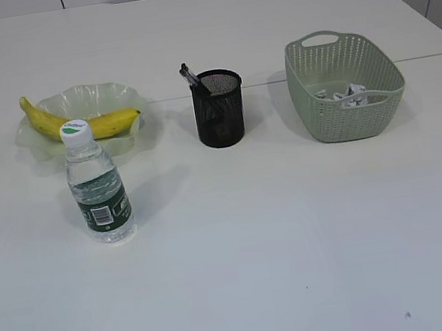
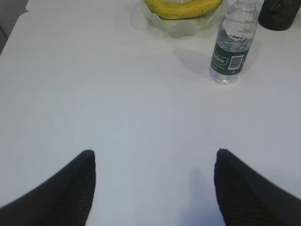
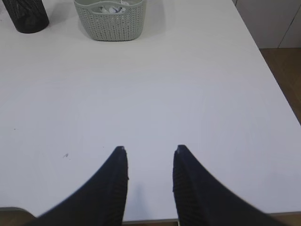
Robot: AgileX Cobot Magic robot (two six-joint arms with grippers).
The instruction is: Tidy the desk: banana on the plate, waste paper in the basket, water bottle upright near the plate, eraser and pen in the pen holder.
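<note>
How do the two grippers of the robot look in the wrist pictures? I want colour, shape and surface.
The left gripper and the right gripper each show two matte black fingers that taper to blunt tips. The finger surface has a fine ribbed texture. No cables, markings or labels are visible on them, and the exterior view shows neither arm.

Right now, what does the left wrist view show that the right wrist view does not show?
Only the left wrist view shows the banana on the plate and the upright water bottle, with the left gripper open. Only the right wrist view shows the basket with waste paper, and the right gripper open and empty. Both show the pen holder and the desk.
</note>
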